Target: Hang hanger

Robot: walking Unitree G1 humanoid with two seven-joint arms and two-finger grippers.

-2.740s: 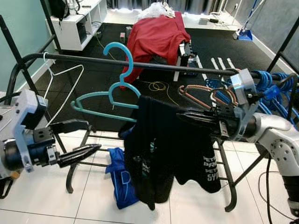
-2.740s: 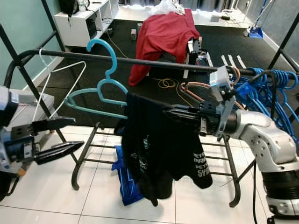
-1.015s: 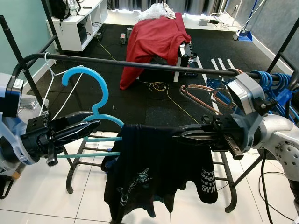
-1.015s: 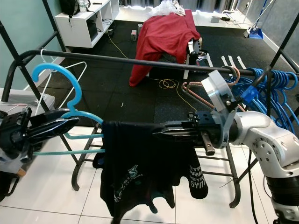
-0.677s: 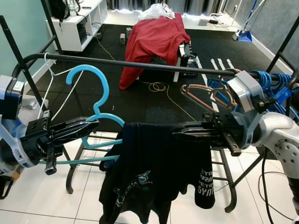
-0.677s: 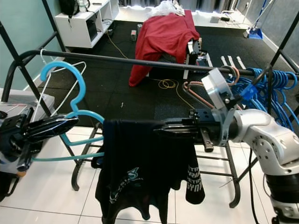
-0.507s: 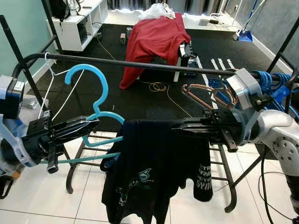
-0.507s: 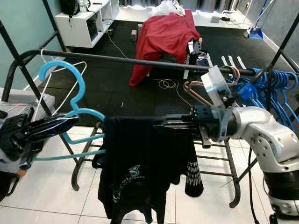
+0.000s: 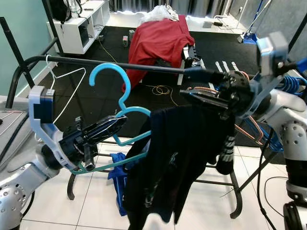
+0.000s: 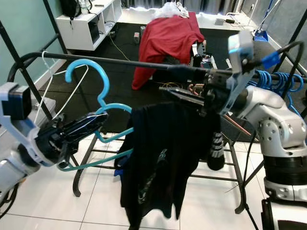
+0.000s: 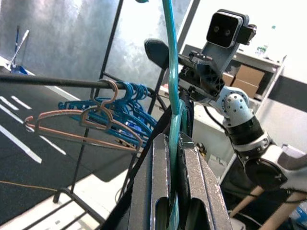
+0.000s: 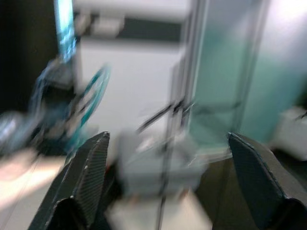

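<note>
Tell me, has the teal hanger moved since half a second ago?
Yes. The teal hanger has risen and shifted right; its hook now reaches the rack rail instead of sitting below it.

Teal hanger (image 9: 115, 108) w/ black shirt (image 9: 177, 158), tilted, hook just below rail (image 9: 120, 64).

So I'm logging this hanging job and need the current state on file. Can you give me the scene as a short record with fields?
hanger: teal hanger with a black shirt draped on it, hook not yet over the rail
left hand: shut on the hanger near its neck
right hand: fingers apart, up by the top of the shirt
rail: black rail above, white wire hanger near its left end, blue hangers at the right
</note>
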